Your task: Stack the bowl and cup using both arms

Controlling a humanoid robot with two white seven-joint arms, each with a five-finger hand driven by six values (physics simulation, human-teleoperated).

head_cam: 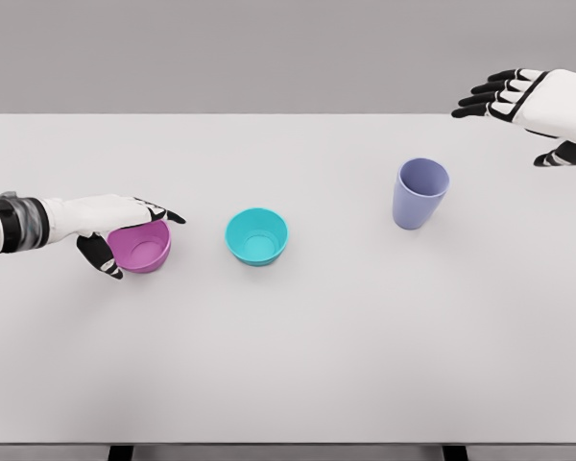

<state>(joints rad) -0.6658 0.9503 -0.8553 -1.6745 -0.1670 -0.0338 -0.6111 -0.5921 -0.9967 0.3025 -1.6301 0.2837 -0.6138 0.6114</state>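
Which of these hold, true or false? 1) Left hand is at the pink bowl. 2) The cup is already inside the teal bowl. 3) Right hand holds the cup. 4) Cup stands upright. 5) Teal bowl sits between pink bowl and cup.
1) True: the left hand is around the pink bowl.
2) False: the purple cup stands apart on the table, right of the teal bowl.
3) False: the right hand hangs open, up and to the right of the cup, holding nothing.
4) True.
5) True.
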